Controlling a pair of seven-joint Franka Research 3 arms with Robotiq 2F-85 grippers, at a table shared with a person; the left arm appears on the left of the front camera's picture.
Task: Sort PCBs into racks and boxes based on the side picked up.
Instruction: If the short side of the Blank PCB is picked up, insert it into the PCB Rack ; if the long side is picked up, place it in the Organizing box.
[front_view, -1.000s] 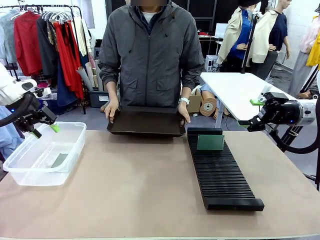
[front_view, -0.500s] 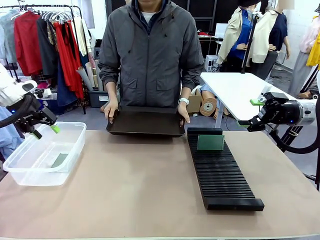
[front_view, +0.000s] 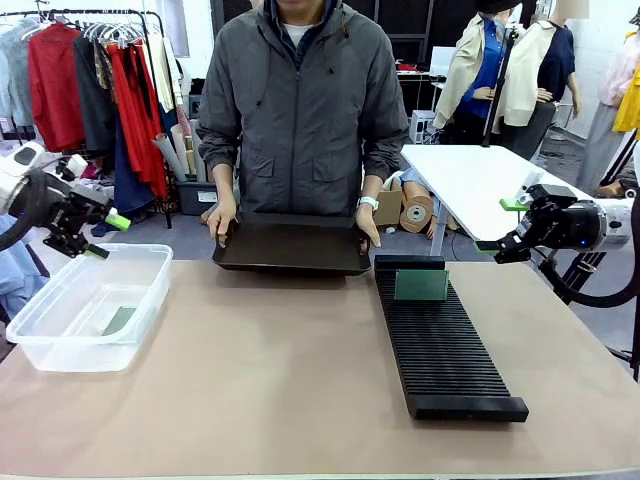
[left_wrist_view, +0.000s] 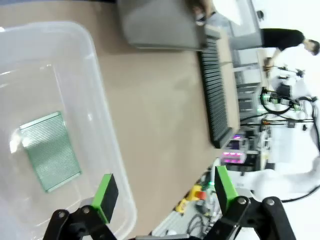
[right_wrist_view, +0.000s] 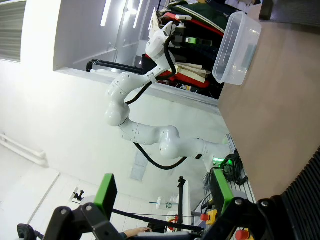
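Inspection finds your left claw (front_view: 100, 235) lifted since a second ago: it then hung lower over the far left corner of the clear box (front_view: 35, 345), and it now stands higher and farther back, above the box's far left corner, jaws spread wide and holding nothing. The left wrist view confirms this, with the green pads (left_wrist_view: 105, 190) well apart and one PCB (left_wrist_view: 46, 150) lying flat on the box floor, dotted-grid face up. From this I judge a drop into the box to be complete and the arm to be clearing away. Your right claw (front_view: 505, 225) has not shifted over the same second; it hangs beyond the right edge of the worktop (front_view: 280, 380), level with the far end of the rack (front_view: 445, 350), jaws likewise wide and empty. A second PCB (front_view: 421, 285) stands upright in a slot near that far end. The person's hands (front_view: 222, 222) grip both ends of the dark tray (front_view: 292, 245) at the far edge of the worktop; no board can be made out on it from here. You should expect no further pick until a board is presented, as both placed boards appear settled.
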